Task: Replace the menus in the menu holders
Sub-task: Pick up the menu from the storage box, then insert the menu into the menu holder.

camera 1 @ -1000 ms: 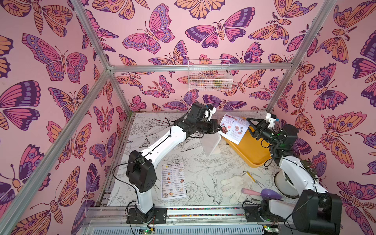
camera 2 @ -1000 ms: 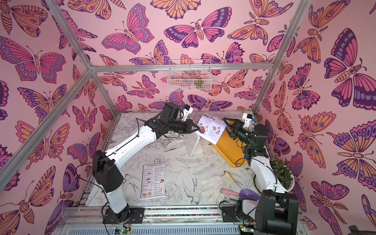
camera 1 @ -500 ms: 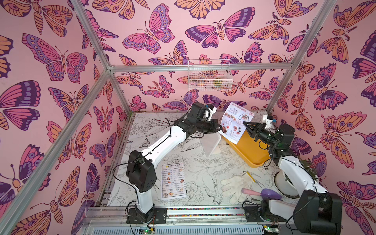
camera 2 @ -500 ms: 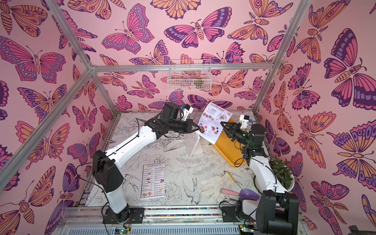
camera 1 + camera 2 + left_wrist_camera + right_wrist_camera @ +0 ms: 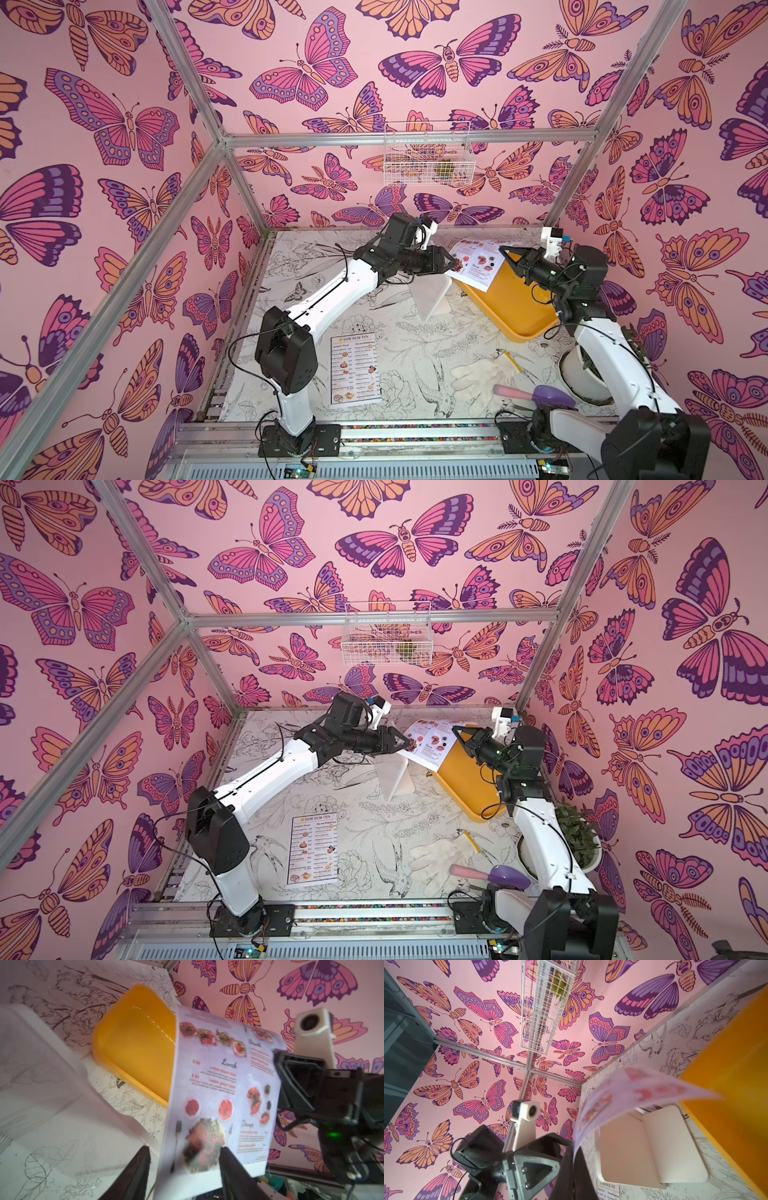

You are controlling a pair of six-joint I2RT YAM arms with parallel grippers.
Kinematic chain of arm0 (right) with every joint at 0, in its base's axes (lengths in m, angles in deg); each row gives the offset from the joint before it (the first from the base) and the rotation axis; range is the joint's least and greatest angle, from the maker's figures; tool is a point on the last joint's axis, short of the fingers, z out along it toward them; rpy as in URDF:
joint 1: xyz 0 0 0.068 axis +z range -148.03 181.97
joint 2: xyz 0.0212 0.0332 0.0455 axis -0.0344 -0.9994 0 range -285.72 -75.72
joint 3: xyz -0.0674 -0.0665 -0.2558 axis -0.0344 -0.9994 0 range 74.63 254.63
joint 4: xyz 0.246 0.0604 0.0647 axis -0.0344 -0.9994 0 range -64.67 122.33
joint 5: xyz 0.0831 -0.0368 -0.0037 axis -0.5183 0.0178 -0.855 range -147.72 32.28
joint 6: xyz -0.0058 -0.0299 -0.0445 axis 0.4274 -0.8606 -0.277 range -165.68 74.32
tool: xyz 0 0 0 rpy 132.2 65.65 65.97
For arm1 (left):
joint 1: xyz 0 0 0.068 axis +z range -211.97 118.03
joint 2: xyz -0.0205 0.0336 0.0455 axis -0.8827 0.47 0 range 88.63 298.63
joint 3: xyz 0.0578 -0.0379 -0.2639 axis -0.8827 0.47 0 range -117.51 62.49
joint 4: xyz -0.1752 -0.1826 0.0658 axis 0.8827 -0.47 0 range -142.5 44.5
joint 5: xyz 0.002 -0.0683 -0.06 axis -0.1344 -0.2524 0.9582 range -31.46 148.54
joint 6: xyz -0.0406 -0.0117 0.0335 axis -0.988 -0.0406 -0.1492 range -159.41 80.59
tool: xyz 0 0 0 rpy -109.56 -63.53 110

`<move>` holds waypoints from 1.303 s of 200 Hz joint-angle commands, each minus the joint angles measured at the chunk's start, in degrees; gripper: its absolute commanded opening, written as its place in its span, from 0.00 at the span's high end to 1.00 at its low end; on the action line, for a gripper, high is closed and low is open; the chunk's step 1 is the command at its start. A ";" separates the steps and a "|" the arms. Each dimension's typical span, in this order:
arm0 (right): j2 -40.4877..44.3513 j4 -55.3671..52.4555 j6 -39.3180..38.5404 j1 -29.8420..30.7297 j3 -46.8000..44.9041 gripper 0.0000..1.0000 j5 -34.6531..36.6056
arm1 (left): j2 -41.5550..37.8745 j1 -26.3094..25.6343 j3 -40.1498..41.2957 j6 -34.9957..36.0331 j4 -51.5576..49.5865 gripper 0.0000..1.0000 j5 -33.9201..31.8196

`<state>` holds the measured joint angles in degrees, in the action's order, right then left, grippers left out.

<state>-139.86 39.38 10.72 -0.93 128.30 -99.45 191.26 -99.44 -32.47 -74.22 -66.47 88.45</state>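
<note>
The right claw (image 5: 504,252) is pinching one edge of the photo menu (image 5: 478,264), in the air over the one yellow tray (image 5: 515,307). The left claw (image 5: 450,266), gripping this sheet a second ago, is now standing wide around its other edge. "Lunch" and "Dinner" are showing on it. The other menu (image 5: 355,368), headed "DIM SUM INN", is lying flat on the table (image 5: 415,332). One white stand (image 5: 432,293) is standing beside the tray.

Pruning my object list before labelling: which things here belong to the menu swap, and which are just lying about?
Job:
- photo menu, gripped by the right hand
- DIM SUM INN menu
- menu holder

Lying about:
- yellow tray
- white glove
- pencil
- pink-handled purple tool
- plant pot
- wire basket
</note>
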 commanded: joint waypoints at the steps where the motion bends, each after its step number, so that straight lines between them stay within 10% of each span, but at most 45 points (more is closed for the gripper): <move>1: 3.09 -14.70 -15.57 3.23 7.08 1.00 8.34 | -4.62 1.14 2.90 0.80 0.94 0.27 -5.29; 114: -3.66 -18.29 -29.52 22.32 18.91 1.00 33.37 | 1.00 3.11 8.18 9.94 -2.71 0.34 -29.71; 260: -6.23 -12.15 -24.37 25.37 19.74 1.00 39.59 | 7.10 1.66 7.07 11.41 1.26 0.33 -30.19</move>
<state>-145.41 25.72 -14.13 23.99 146.15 -61.99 197.53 -97.32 -24.99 -63.69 -66.05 59.49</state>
